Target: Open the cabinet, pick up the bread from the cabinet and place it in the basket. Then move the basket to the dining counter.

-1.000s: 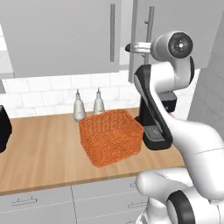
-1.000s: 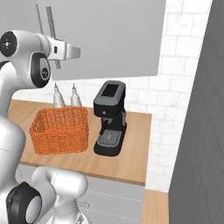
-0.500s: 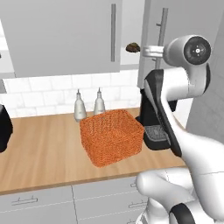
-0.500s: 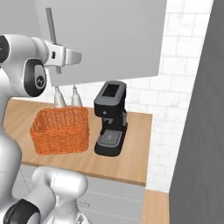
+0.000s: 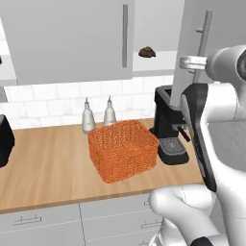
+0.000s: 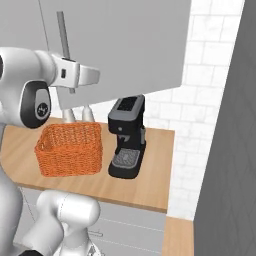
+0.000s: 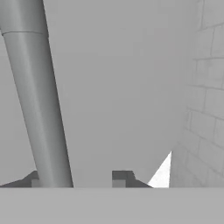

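The light grey cabinet's left door (image 5: 72, 38) is closed and its right door (image 5: 211, 53) (image 6: 125, 45) stands partly open. Inside, the small dark brown bread (image 5: 146, 52) lies on the shelf. The orange basket (image 5: 123, 149) (image 6: 70, 149) stands empty on the wooden worktop under the cabinet. My gripper (image 5: 185, 61) (image 6: 94, 76) (image 7: 76, 179) is at the open door's long bar handle (image 7: 39, 100). It is open: the bar runs between the fingers, close to the left one, with a gap to the right fingertip (image 7: 120, 176). The dining counter is out of view.
A black coffee machine (image 5: 168, 126) (image 6: 127, 136) stands right of the basket, under the open door. Two grey bottles (image 5: 88, 117) stand behind the basket by the white tiles. Part of a black appliance (image 5: 5, 140) is at the left edge. Grey drawers (image 5: 48, 221) lie below.
The right cabinet door has swung further open with my hand at its handle, uncovering the bread on the shelf. Basket and coffee machine have stayed put.
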Robot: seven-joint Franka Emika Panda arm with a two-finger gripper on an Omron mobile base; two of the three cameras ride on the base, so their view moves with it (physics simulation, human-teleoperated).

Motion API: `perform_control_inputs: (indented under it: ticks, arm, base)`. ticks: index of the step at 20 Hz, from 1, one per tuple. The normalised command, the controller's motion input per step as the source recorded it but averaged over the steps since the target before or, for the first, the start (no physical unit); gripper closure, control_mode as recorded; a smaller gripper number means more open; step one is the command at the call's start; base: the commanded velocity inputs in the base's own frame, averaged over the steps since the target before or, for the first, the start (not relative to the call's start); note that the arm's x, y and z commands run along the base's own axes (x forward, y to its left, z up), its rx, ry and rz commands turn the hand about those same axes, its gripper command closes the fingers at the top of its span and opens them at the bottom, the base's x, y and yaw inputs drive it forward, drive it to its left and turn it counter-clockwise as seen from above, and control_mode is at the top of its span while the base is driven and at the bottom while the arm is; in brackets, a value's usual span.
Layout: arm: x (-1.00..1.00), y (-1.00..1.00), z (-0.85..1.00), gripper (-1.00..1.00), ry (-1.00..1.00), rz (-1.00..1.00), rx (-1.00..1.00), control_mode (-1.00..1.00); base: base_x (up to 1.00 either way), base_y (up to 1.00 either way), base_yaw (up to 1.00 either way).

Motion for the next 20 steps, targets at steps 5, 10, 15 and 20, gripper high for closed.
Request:
perform_control_inputs:
  ticks: [5,10,15,20]
  arm:
    - [-0.57,-1.00,-0.24,1.00,0.00,-0.02,0.00,-1.00]
    - [-0.57,-1.00,-0.28,1.00,0.00,0.00,0.00,-1.00]
    - [-0.49,-1.00,-0.35,1.00,-0.08,-0.01,0.01,-1.00]
    - [-1.00,-0.52,-0.12,1.00,-0.21,-0.05,0.00,-1.00]
  base:
    - [0.00,0.00,0.00]
    - [0.00,0.00,0.00]
    - [0.00,0.00,0.00]
    - [0.00,0.00,0.00]
